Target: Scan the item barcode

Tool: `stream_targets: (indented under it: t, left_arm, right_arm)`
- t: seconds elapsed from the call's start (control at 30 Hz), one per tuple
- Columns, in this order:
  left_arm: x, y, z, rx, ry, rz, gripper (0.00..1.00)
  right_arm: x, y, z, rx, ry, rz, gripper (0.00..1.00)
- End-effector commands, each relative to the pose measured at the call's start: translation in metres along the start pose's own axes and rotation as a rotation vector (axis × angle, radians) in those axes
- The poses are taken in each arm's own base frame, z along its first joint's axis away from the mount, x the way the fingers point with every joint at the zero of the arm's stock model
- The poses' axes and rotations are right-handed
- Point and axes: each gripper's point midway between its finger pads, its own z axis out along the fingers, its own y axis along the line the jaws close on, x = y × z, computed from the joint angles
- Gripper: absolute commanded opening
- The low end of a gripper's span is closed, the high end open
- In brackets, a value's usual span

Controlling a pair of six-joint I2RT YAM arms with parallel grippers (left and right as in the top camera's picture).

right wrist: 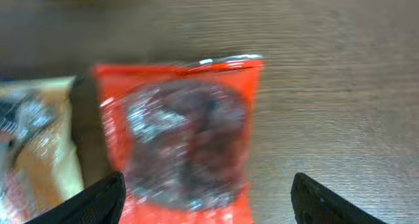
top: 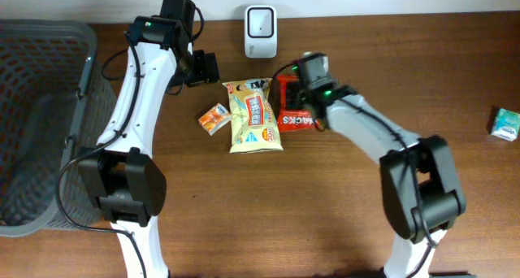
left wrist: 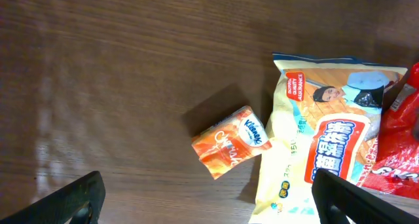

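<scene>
Now | red snack pack [right wrist: 180, 135] flat below right jaws, wide, empty | left jaws wide, empty

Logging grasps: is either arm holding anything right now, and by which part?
Nothing is held. Left gripper and right gripper hover with jaws open; the red snack packet lies on the table.
</scene>
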Motion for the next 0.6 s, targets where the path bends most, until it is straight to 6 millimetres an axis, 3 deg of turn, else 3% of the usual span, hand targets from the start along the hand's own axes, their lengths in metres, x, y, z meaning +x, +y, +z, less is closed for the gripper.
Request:
stream_targets:
  t: [0.0,0.2,0.23,0.27,0.3,0.33,0.4,0.47,0.53,0.57]
  left_arm:
    - [-0.001,0.002,0.004,-0.009,0.003,-0.012,0.99]
    - [-0.001,0.002,0.004,-0.009,0.003,-0.012,0.99]
    - [-0.001,0.002,0.004,-0.009,0.003,-0.012,0.99]
    - [-0.001,0.002,0.004,-0.009,0.003,-0.012,0.99]
    - [-0.001,0.002,0.004,-0.009,0.003,-0.012,0.99]
    - [-0.001,0.002,0.004,-0.009,0.003,-0.012,0.99]
    - [-0.001,0.002,0.004,-0.009,0.003,-0.012,0.99]
    - [-0.001,0.002,0.004,-0.009,0.003,-0.013,0.99]
    - [-0.001,0.001,0.004,-0.009,0.003,-0.01,0.99]
    - [-0.001,0.001,0.004,-0.009,0.003,-0.011,0.99]
  right_arm:
    - [0.012,0.005,0.013,-0.246,0.149,0.171,0.8]
    - [0.049,0.013,0.044,-0.28,0.265,0.193,0.78]
    - [0.054,0.013,0.048,-0.278,0.279,0.193,0.66]
    - [0.059,0.011,0.053,-0.269,0.292,0.194,0.21]
    - [0.059,0.006,0.054,-0.244,0.285,0.192,0.04]
    - [0.055,0.006,0.052,-0.24,0.273,0.188,0.04]
    - [0.038,-0.008,0.037,-0.184,0.219,0.137,0.04]
    - [0.009,-0.048,-0.004,0.02,0.119,0.048,0.04]
    - [-0.02,-0.099,-0.069,0.334,-0.005,-0.028,0.04]
    - [-0.024,-0.113,-0.086,0.439,-0.033,-0.041,0.04]
